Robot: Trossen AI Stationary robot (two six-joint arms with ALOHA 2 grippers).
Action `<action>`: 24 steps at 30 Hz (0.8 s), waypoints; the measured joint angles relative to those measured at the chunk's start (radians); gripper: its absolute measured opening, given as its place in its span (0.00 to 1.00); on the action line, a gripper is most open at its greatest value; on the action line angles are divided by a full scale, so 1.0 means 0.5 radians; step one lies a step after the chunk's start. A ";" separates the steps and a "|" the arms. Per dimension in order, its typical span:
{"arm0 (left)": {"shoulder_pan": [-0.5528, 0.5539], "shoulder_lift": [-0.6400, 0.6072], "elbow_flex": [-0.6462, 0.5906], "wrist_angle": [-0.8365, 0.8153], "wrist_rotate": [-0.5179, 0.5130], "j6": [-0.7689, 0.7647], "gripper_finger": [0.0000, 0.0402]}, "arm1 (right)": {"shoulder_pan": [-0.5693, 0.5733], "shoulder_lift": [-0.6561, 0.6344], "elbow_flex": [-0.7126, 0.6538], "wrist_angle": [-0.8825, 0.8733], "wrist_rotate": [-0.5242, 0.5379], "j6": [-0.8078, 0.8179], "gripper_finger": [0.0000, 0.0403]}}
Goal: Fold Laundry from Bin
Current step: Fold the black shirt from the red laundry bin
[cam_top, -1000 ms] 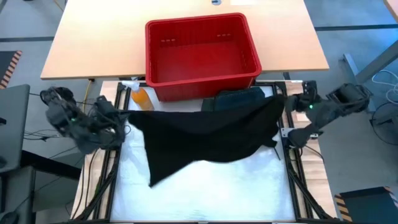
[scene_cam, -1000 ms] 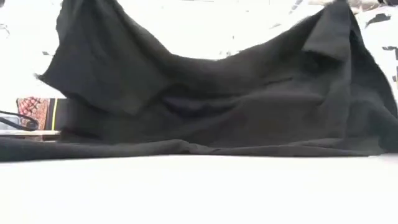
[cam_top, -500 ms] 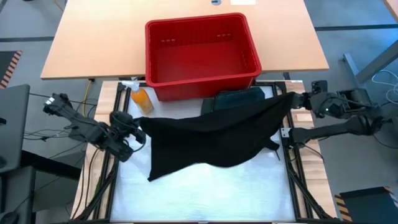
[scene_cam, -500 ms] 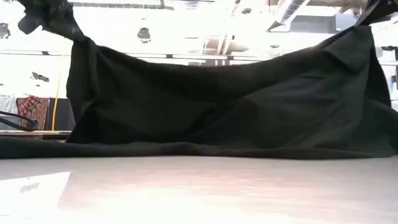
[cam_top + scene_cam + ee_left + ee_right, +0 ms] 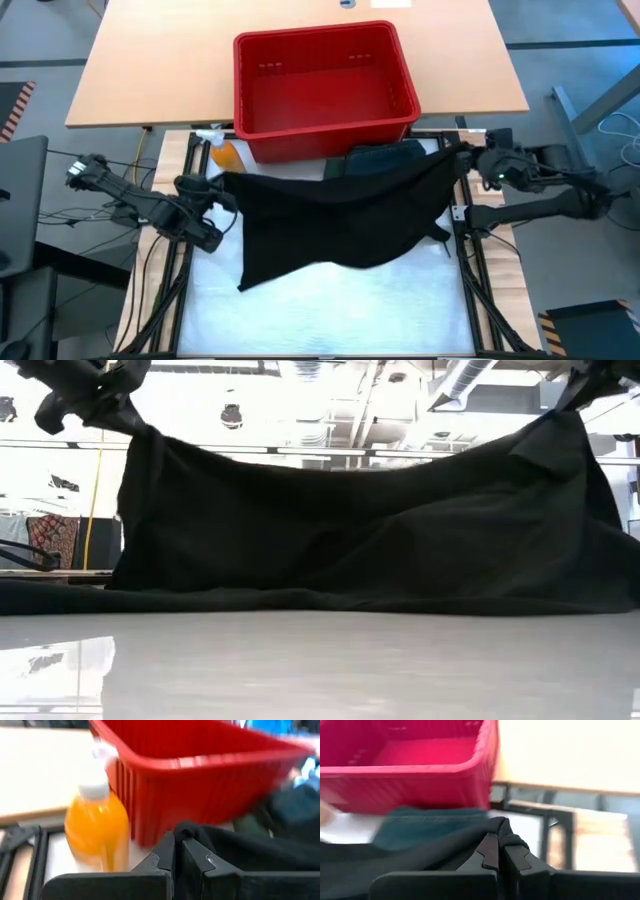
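A black garment (image 5: 340, 215) is stretched between my two grippers above the white work surface; its lower part (image 5: 300, 600) lies on the surface. My left gripper (image 5: 215, 185) is shut on its left upper corner, my right gripper (image 5: 462, 160) on its right upper corner. A dark green garment (image 5: 380, 160) lies behind it, against the red bin (image 5: 325, 80), which shows nothing inside. My left gripper pinches a bunched upper corner of the black garment (image 5: 187, 831) between its two fingers. The cloth hangs below, its lower part on the surface. My right gripper pinches the other bunched upper corner (image 5: 504, 831) between its two fingers. The top edge (image 5: 340, 465) sags slightly between the two holds.
An orange spray bottle (image 5: 226, 155) stands at the bin's near left corner, close behind my left gripper; it also shows in the left wrist view (image 5: 97, 827). The bin reaches from the tan tabletop (image 5: 150, 70) over the far edge of the white surface (image 5: 330, 310).
My left gripper has come down with its corner and gone a little toward the far edge. My right gripper keeps its corner high, shifting slightly right and back. The sagging top edge has been drawn straighter; the garment's lower part stays on the surface.
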 joint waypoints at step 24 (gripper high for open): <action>0.912 0.012 0.120 0.129 -0.185 0.882 0.00 | -1.453 0.877 0.002 0.342 -0.316 -1.705 0.06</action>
